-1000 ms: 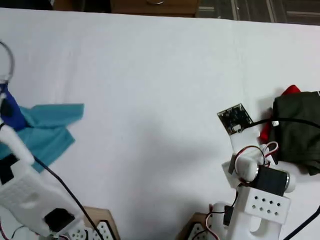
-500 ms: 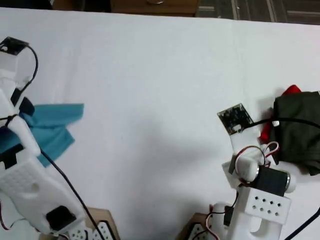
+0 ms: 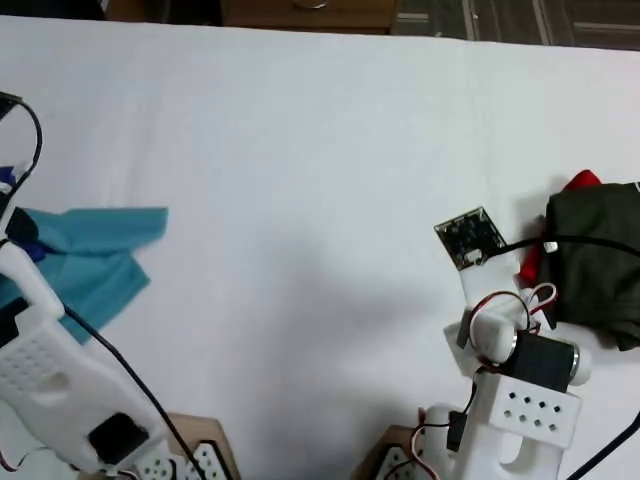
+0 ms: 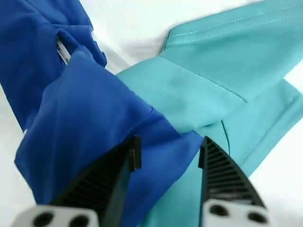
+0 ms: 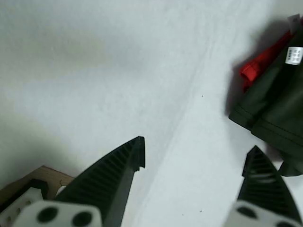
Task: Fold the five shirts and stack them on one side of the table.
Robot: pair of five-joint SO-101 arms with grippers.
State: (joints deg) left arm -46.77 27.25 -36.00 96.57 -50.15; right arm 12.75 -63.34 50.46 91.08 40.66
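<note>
A teal shirt (image 3: 95, 255) lies crumpled at the table's far left, and a blue shirt (image 4: 80, 118) overlaps it there. My left gripper (image 4: 168, 153) hovers open just over the seam where blue meets the teal shirt (image 4: 222, 71), with nothing between its fingers. In the high view the left arm (image 3: 45, 360) covers part of both shirts. At the right edge a dark green shirt (image 3: 598, 262) rests on top of a red shirt (image 3: 582, 182). My right gripper (image 5: 196, 156) stands open over bare cloth, short of the dark green shirt (image 5: 279, 101) and red shirt (image 5: 258, 64).
A white cloth covers the table (image 3: 320, 150), whose wide middle and back are bare. Both arm bases, the right arm's (image 3: 515, 400) among them, stand at the near edge. Wooden furniture (image 3: 310, 12) lines the far side.
The left arm swung up and forward over the shirts, then drew back and lower at the left edge. The teal shirt kept its shape. The right arm stayed still.
</note>
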